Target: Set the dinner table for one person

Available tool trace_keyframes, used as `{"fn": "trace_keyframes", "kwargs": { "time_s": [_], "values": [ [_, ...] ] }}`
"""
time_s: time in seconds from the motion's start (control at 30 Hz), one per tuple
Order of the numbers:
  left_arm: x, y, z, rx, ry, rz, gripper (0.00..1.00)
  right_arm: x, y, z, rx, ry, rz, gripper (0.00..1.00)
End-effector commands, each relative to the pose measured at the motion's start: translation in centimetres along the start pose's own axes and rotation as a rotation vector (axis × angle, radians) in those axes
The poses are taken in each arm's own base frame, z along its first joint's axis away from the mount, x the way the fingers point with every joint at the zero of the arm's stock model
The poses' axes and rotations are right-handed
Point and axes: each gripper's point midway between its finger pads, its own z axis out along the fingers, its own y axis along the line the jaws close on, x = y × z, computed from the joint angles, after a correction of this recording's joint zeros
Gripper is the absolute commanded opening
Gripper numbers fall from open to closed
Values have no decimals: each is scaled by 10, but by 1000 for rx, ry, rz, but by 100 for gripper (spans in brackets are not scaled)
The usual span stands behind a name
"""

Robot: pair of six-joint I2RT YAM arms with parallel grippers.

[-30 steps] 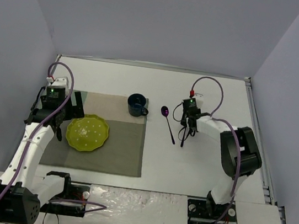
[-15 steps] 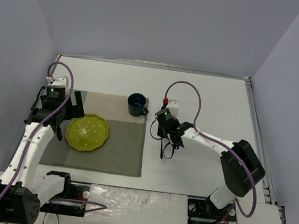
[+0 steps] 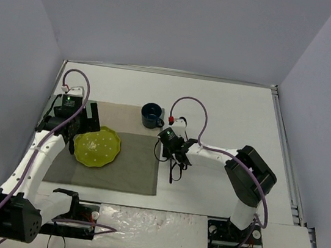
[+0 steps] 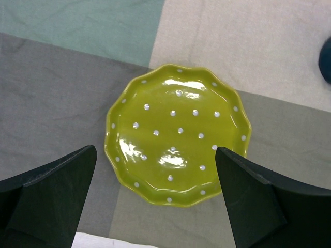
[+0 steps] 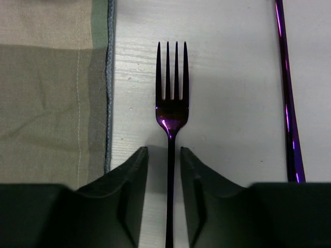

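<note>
Right gripper (image 5: 163, 152), fingers narrowly apart, straddles the fork (image 5: 171, 103) without touching it, just beside the placemat (image 5: 51, 93); left gripper (image 4: 155, 150) gapes empty above the plate (image 4: 178, 134).

Fork (image 5: 171, 116) handle cut off at the 6 o'clock edge. Slim purple utensil (image 5: 287, 103), clipped at 1 o'clock and meeting the gripper at 4 o'clock, of unclear kind. Dark blue cup (image 4: 326, 61) cropped at 2 o'clock, left wrist view.
</note>
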Motion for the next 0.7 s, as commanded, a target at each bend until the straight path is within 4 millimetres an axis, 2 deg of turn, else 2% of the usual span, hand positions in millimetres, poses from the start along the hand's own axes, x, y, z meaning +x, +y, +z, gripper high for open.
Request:
{"fn": "trace_keyframes", "kwargs": {
  "time_s": [0.0,0.07,0.13,0.2,0.23,0.3,0.37,0.4,0.5,0.57,0.67],
  "values": [
    [-29,-29,-17,48,-65,-50,97,-13,3,-10,4,-39,11,37],
    [-27,-52,-19,87,-56,-69,97,-30,3,-24,-16,-86,24,48],
    [-25,-83,-25,143,-56,-55,97,-43,0,-37,-25,-124,36,58],
    [-22,-104,-24,143,-51,-69,97,-60,-11,-53,-16,-176,60,66],
    [-25,-117,-28,161,-59,-69,97,-62,-21,-56,1,-182,68,69],
    [-19,-147,-29,188,-58,-66,97,-71,-50,-64,40,-196,107,77],
    [-14,-166,-28,207,-54,-66,97,-74,-72,-68,70,-206,137,82],
    [-9,-190,-29,236,-50,-69,97,-82,-96,-75,101,-234,178,89],
    [0,-230,-30,278,-44,-48,97,-86,-130,-90,154,-271,217,99],
    [11,-257,-23,279,-24,-13,97,-91,-167,-103,215,-298,270,100],
    [31,-289,-15,287,9,43,97,-95,-201,-119,253,-337,333,100]
  ]
}}
